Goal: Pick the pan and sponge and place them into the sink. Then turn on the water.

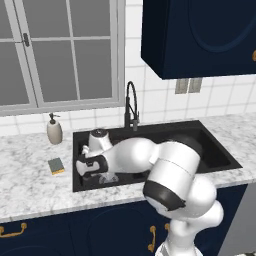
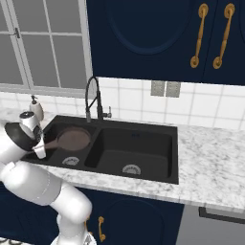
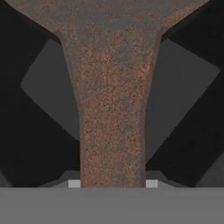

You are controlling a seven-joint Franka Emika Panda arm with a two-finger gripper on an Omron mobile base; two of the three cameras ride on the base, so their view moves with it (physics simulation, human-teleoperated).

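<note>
Marble counter [image 1: 30,185], navy cabinets [image 2: 143,33], window [image 1: 55,50]

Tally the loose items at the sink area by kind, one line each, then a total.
Round dark brown frying pan, held over the sink's left basin: 1
Small grey-green and yellow sponge on the counter: 1
Cream soap dispenser bottle: 1
Total: 3

Grey-veined white marble counter [image 1: 35,185] across the run, black double-basin sink [image 2: 174,158] set into it — a round metal drain in each basin. On the marble left of the sink lies the sponge [image 1: 56,166], green face up; behind it, near the wall, stands a cream soap dispenser [image 1: 54,129].
</note>
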